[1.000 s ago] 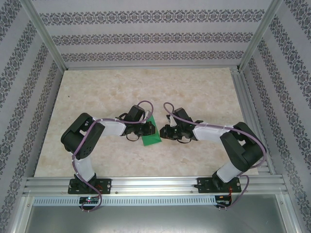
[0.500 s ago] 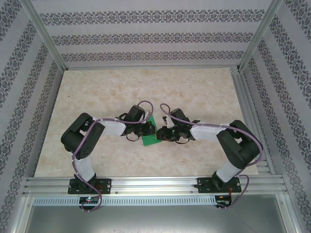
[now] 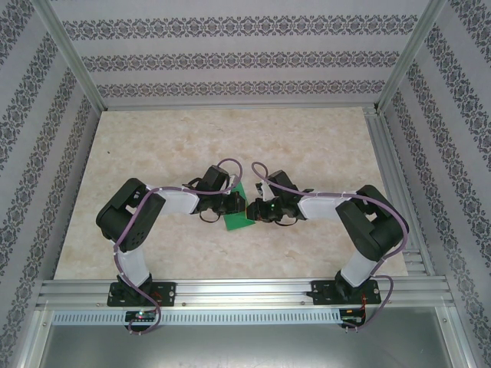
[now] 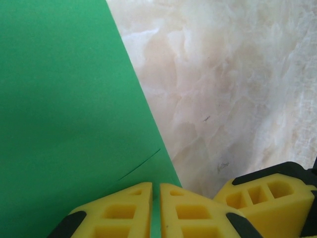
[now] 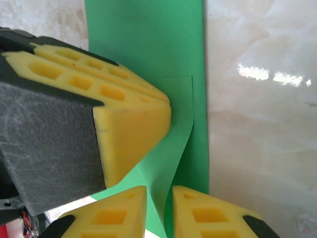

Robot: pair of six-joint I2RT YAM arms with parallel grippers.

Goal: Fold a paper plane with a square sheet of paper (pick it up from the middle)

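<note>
A bright green sheet of thin paper (image 3: pixel 239 218), plain and already folded into a narrower, straight-edged strip, is seen resting on the pale marbled tabletop (image 3: pixel 307 146) at mid-table, between the two arms; a faint crease is visible across its surface, and one flap is raised off the layer beneath; the side nearer the left arm lies flat under the left gripper (image 4: pixel 155 193), its yellow fingertips almost together on the paper; the raised flap is straddled by the right gripper (image 5: pixel 159 196), narrowly parted; whether that flap is actually clamped cannot be told.
</note>
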